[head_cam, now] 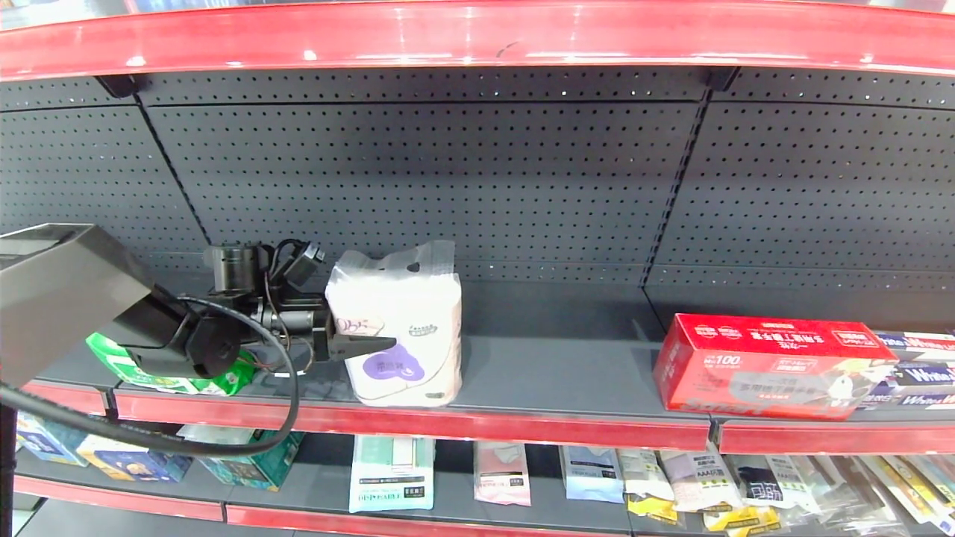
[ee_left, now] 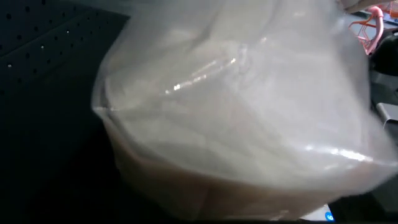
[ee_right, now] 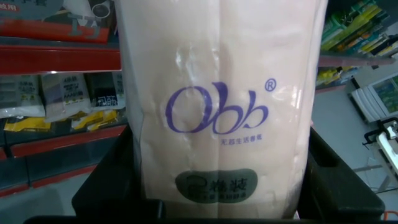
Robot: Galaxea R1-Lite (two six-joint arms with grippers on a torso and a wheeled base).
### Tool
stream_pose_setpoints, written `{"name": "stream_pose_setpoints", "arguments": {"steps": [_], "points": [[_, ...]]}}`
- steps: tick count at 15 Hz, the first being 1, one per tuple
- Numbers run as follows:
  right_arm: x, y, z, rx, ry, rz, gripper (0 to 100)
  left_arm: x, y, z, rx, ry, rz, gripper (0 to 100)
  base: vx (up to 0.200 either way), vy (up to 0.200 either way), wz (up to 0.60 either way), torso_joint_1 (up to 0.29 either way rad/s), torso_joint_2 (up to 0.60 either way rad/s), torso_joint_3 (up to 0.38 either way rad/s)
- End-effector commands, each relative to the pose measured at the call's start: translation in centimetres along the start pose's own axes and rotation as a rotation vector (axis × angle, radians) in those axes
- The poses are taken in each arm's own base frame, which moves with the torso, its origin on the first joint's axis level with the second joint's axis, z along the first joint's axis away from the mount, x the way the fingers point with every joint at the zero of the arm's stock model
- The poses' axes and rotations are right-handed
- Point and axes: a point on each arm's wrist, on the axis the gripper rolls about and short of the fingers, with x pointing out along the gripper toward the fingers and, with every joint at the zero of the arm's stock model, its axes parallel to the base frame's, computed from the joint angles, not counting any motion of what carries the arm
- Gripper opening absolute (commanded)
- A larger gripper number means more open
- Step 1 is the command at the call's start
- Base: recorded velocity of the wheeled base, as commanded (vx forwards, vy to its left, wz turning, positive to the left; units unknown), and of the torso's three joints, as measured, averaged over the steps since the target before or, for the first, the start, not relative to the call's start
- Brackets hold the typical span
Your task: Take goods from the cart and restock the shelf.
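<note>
The left gripper [head_cam: 359,340] sits against the front of the shelf pack [head_cam: 406,328] from its 9 o'clock side. Its far half is hidden behind the wrapping, so I cannot tell whether it grips or only rests there. That pack stands upright on the shelf [head_cam: 522,426] near the front lip, at about 8 o'clock from the middle of the head view. Its loose plastic top sticks up against the pegboard [head_cam: 462,171].

The left wrist view is so close that the shelf pack [ee_left: 236,118] is a blurred white bulge under shiny film, with no print to make out.

The right wrist view shows the right gripper [ee_right: 221,146] clamped on a second pack [ee_right: 217,93], with a black jaw pressed to each side. That pack's top and bottom are cut off.

A green packet [head_cam: 119,369] at 8 o'clock is half covered by the left arm. A red box [head_cam: 761,365] lies flat at 4 o'clock, with more boxes [head_cam: 921,373] beside it cut off by the frame. Hanging packets [head_cam: 392,473] on the lower tier are too small to identify.
</note>
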Motion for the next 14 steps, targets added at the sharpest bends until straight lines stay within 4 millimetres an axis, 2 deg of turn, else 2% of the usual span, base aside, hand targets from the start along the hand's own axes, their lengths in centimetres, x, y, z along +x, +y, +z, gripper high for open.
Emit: {"name": "stream_pose_setpoints", "arguments": {"steps": [1, 5, 9, 14], "points": [[0.0, 0.0, 0.0, -0.001, 0.001, 0.0, 0, -0.5, -0.8, 1.4, 0.007, -0.008, 0.007, 100, 0.0, 0.0, 0.0, 0.0, 0.0, 0.0], [0.0, 0.0, 0.0, 0.0, -0.002, -0.001, 0, -1.6, -1.7, 2.5, 0.016, -0.009, 0.052, 100, 0.0, 0.0, 0.0, 0.0, 0.0, 0.0], [-0.1, 0.0, 0.0, -0.002, -0.005, -0.002, 0, -2.3, -1.7, 3.1, 0.034, -0.014, 0.071, 100, 0.0, 0.0, 0.0, 0.0, 0.0, 0.0], [-0.1, -0.1, 0.1, -0.001, -0.008, -0.002, 0, -4.1, -2.7, 5.9, 0.064, -0.037, 0.13, 100, 0.0, 0.0, 0.0, 0.0, 0.0, 0.0]]}}
